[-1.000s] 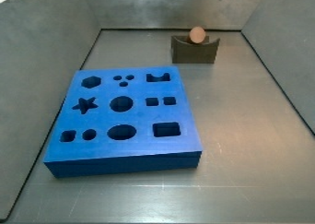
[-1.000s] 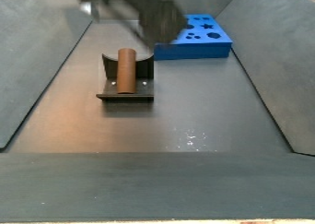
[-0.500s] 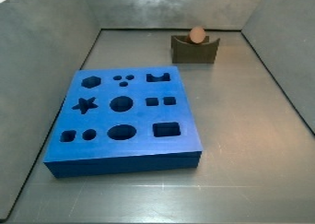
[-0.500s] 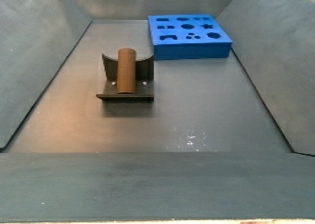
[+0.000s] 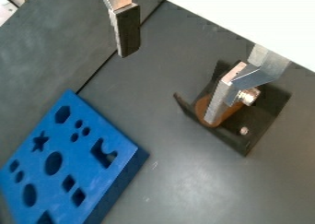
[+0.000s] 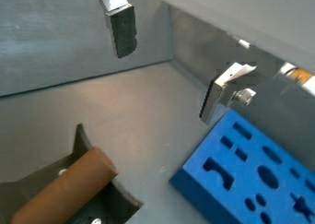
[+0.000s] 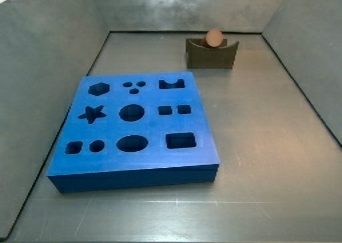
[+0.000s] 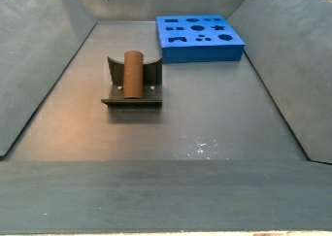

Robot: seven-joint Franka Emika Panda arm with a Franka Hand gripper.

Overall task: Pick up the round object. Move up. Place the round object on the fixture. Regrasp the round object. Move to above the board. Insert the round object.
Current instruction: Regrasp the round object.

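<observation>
The claw (image 5: pixel 185 66) has risen clear of both side views since a second ago; its fingers (image 5: pixel 123 27) stand spread and empty. The round object (image 8: pixel 130 73) lies in the fixture (image 8: pixel 131 92), well apart from the board (image 8: pixel 199 37). Regrasping looks next.

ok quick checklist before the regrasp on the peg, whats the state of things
1. Round object seated in the fixture notch: ok, lying along it in both side views.
2. Hand empty: ok, nothing between the fingers in both wrist views.
3. Jaws open wide enough: ok, spread well apart.
4. Hand lined up over the round object: cannot tell; it is high, out of both side views.
5. Board holes unblocked: ok.
</observation>
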